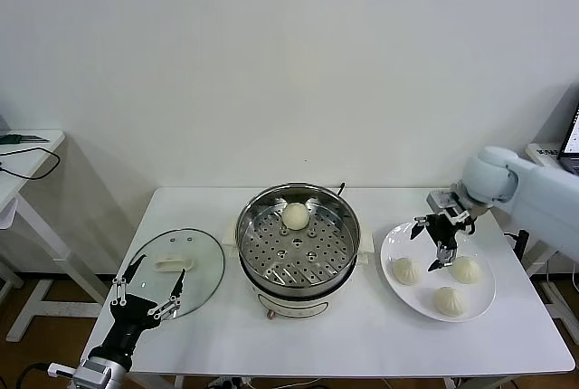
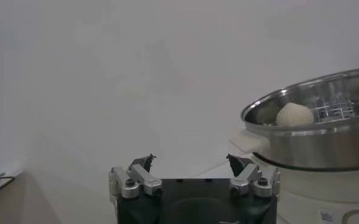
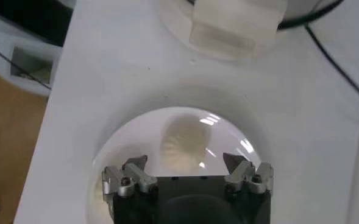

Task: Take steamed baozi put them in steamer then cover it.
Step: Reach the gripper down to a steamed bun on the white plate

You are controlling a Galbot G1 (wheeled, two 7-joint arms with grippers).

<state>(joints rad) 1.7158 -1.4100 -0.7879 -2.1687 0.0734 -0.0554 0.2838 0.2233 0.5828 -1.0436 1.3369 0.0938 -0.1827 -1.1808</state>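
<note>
white baozi (image 1: 295,215) in steamer (image 1: 262,226)

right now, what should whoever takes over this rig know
Right pincer: open, empty, above the white plate, over the three baozi still on it.
Left pincer: open, empty, at the table's front left by the cover.
Steamer: mid-table, uncovered, one baozi on its tray.
Cover: flat on the table, left of the steamer.
Done: one bun loaded.
Left: move three buns, then put the cover on.
</note>
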